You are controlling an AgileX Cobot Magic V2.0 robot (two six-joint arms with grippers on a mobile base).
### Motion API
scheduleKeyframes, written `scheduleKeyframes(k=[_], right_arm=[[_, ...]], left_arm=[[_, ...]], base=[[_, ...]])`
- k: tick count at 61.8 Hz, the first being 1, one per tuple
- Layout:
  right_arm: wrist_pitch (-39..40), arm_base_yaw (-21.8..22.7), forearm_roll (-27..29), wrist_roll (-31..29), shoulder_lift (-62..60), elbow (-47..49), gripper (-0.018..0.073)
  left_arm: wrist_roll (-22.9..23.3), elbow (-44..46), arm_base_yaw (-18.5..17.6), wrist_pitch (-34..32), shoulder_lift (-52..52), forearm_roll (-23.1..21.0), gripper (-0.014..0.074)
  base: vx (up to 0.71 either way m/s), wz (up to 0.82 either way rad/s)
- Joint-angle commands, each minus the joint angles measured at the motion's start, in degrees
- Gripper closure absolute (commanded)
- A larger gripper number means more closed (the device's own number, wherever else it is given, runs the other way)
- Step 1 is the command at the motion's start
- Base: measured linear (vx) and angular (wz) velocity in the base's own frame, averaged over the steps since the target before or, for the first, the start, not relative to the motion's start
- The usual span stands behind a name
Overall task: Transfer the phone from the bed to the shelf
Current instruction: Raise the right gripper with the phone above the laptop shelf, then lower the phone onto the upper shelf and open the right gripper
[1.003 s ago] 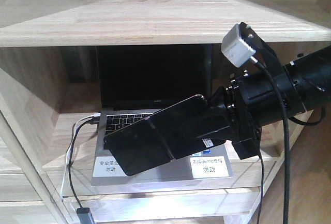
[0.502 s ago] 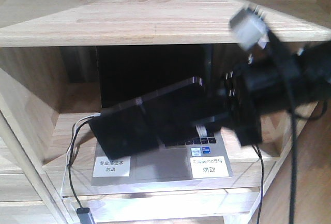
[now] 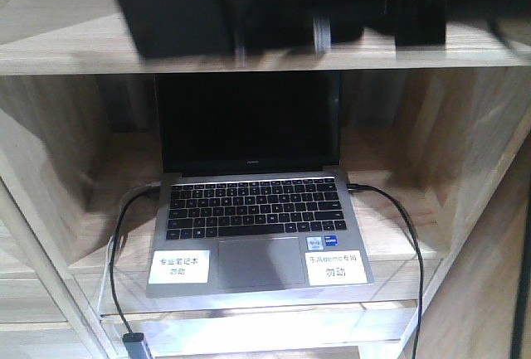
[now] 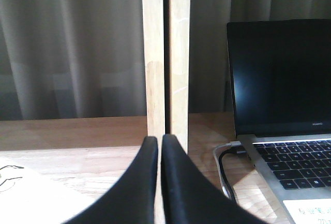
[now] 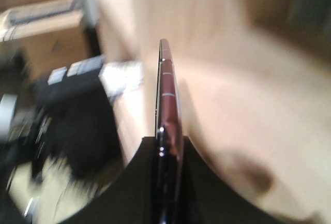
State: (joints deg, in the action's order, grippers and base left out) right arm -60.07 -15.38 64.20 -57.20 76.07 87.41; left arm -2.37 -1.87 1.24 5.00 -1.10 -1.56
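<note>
The phone is a black, motion-blurred slab at the top of the front view, level with the upper board of the pale wood shelf. My right gripper is shut on the phone's right end. In the right wrist view the phone shows edge-on with a pinkish rim, clamped in the right gripper over a blurred shelf board. My left gripper is shut on nothing, low over a shelf board in front of an upright. The bed is out of view.
An open grey laptop fills the lower compartment, with two white labels on its palm rest and black cables on both sides. The left wrist view shows the same laptop to the right of the upright, and grey curtains behind.
My right gripper has lifted the phone from in front of the laptop up and leftwards to the level of the upper shelf board. The laptop now shows in full.
</note>
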Motion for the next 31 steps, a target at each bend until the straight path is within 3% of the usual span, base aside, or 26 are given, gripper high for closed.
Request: scheduleKeyframes(k=[1,14,31], right_arm=[[4.81,0.16,6.65,0.35,1.0,4.35,0.0561],[5.2,-0.11,11.23,0.01,9.04,11.16,0.0561],[12.15,-7.31,9.39,-0.2,19.16,21.12,0.0561]], left_arm=[[0.5,1.43,-0.3,-4.11,-0.42,-0.56,0.0595],[0.5,1.43,-0.3,-4.11,-0.42,-0.56,0.0595],[0.5,1.43,-0.3,-4.11,-0.42,-0.56,0.0595]], base=[[0.0,0.0],[0.0,0.0],[0.0,0.0]])
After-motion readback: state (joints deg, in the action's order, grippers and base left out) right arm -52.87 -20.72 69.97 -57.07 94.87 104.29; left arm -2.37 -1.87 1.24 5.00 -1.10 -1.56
